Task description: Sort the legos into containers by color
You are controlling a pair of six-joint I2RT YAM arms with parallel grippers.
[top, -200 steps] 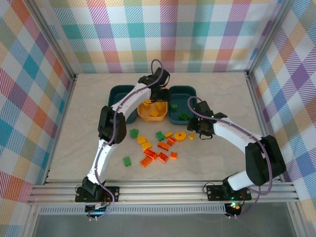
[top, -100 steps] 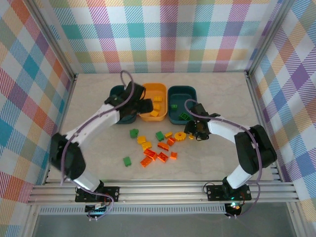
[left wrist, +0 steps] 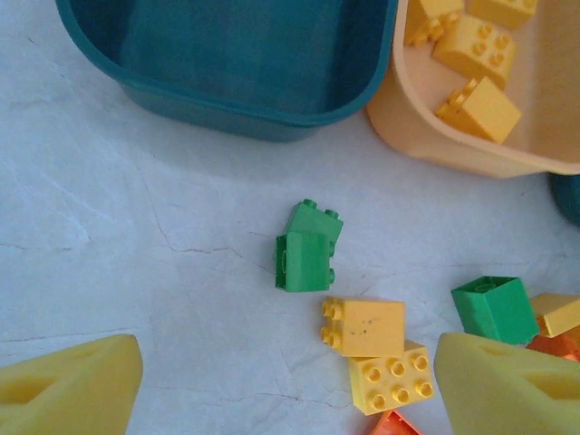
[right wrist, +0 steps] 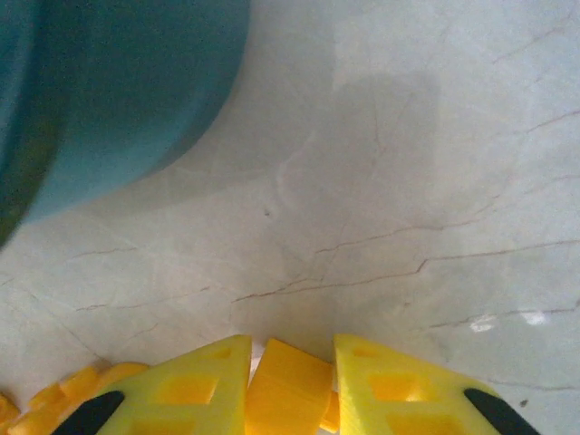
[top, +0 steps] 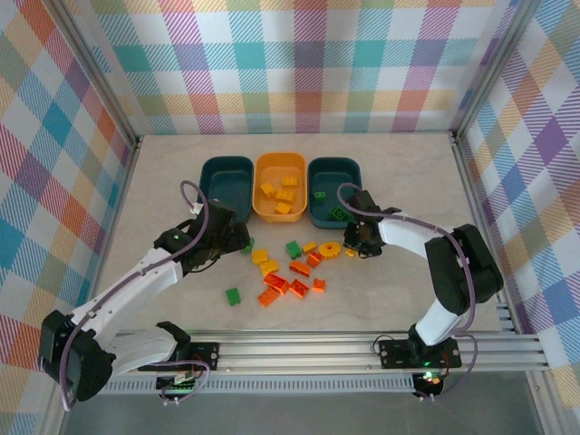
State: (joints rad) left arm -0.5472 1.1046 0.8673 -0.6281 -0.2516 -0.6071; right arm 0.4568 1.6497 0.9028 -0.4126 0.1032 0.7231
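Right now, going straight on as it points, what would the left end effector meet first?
Probably the small green plastic brick on the marbled tabletop, centred between the left end effector's open fingers; depth is unclear.

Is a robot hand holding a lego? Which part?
Right gripper pinches a yellow lego by its sides; left gripper is open, empty.

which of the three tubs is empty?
The left dark teal tub: bare inside. The yellow-orange tub holds yellow bricks, the right teal tub green ones.

legos (top: 299, 268) clutter the middle; far-left tabletop (top: 163, 181) lies open
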